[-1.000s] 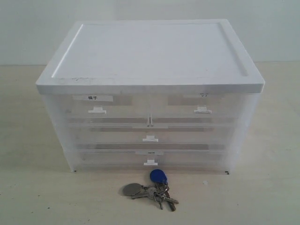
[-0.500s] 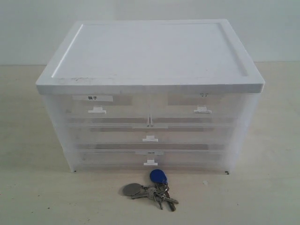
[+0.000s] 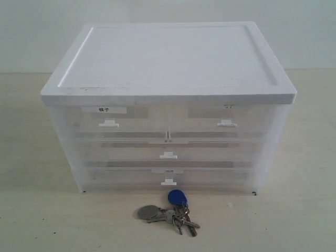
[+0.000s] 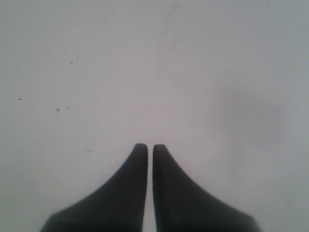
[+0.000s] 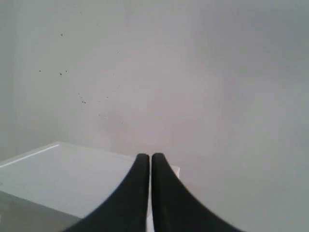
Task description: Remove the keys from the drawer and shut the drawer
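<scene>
Keys (image 3: 169, 211) lie before the cabinet (image 3: 168, 73), drawer (image 3: 210, 122) closed; both jaws pressed together.

A clear plastic cabinet (image 3: 63, 152) stands on a pale table (image 3: 42, 220) in front of a white wall (image 3: 31, 31). Its flat white top (image 3: 168, 58) has a raised rim and overhangs the front. In the upper row, the left drawer (image 3: 131, 126) sits pushed in. It carries a white label (image 3: 104, 109) with dark characters, and a small white tab (image 3: 108, 124) just below that. Under this row are 2 full-width drawers, the middle drawer (image 3: 210, 149) and the bottom drawer (image 3: 210, 176). Both are pushed in, each with a white tab at its centre.
</scene>
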Robot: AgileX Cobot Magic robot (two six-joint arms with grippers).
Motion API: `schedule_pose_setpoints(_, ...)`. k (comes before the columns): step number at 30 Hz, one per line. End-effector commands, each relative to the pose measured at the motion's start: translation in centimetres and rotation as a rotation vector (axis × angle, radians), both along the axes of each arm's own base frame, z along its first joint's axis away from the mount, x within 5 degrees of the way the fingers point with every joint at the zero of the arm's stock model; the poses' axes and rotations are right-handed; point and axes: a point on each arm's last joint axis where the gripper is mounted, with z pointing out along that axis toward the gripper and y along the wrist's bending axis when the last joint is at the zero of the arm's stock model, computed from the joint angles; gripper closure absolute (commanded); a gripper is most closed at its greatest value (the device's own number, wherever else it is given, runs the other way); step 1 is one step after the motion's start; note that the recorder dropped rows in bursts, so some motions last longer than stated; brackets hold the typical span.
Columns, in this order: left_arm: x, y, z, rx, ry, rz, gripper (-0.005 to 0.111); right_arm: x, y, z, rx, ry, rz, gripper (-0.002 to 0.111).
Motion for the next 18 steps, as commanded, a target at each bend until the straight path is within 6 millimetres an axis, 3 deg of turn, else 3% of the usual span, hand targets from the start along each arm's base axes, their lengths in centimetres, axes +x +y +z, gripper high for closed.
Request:
schedule_pose_setpoints(1,0.8,0.3,-2.7,0.063,0.080,0.064,0.102,-0.1,0.0,0.0,0.002,-0.008,0.000,0.108)
schedule_pose_setpoints(18,1.8,1.1,-7.1,0.329,0.505,0.237,0.102,-0.1,0.0,0.0,0.002,-0.008,0.000,0.108)
